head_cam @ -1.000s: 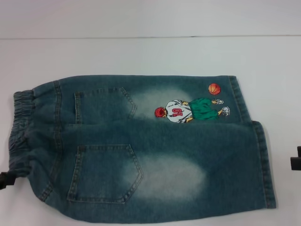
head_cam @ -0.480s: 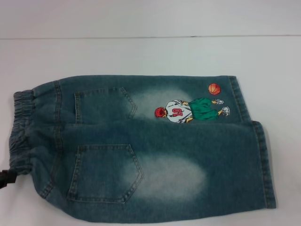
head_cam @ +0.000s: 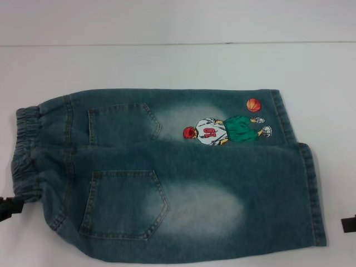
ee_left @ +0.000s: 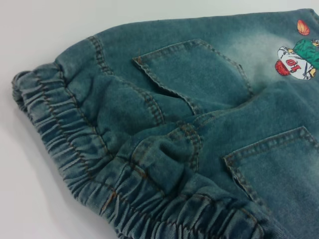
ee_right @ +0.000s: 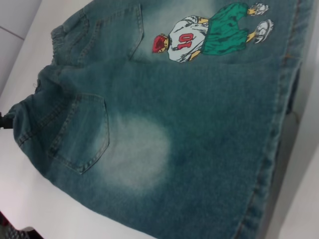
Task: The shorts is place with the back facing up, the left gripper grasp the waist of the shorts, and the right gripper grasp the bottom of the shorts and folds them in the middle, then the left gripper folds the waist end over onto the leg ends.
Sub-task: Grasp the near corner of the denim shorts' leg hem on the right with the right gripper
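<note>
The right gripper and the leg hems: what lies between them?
In the head view, only bare white table separates the right gripper from the leg hems of the shorts.

Only a dark sliver of the left gripper (head_cam: 6,209) is being shown at the head view's edge, so its fingers cannot be judged. The right gripper (head_cam: 349,224) is likewise being cut off. The near edge of the shorts (head_cam: 167,178) is not being cropped there. The waistband (ee_left: 99,199) is being cut off in the left wrist view.

Shorts (head_cam: 183,183): matt washed denim cloth w/ ruffled elastic waistband (ee_left: 99,169); table (head_cam: 167,61): smooth white.
</note>
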